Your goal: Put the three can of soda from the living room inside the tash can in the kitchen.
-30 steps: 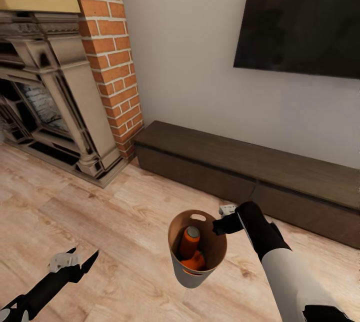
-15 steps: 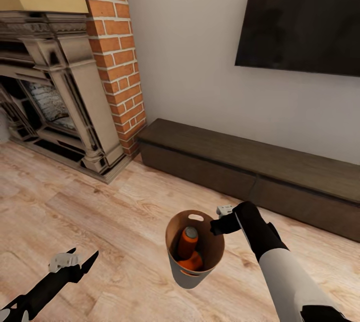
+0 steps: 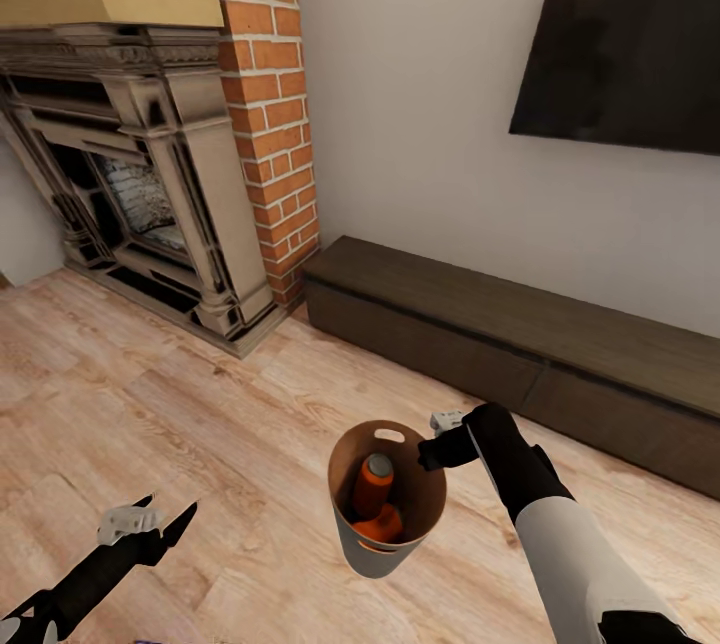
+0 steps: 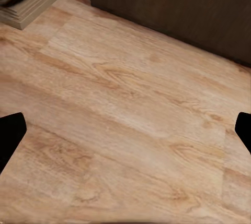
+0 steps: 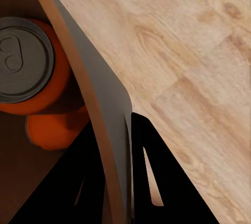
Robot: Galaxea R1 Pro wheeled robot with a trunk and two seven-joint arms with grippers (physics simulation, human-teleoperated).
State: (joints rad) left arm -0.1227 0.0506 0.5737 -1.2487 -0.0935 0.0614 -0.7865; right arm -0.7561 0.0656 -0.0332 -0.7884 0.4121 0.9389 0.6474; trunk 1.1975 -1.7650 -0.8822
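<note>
second orange can (image 3: pixel 381 526) half-hidden, blue can unseen

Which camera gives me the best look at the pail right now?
The head view: the whole pail hangs from the right gripper, two orange cans inside. The right wrist view gives a close slice of its wall, pinched between the fingers. The left wrist view looks at floor.

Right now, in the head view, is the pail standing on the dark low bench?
No, the pail hangs above the wooden floor, its rim pinched by the right gripper, well apart from the bench.
</note>
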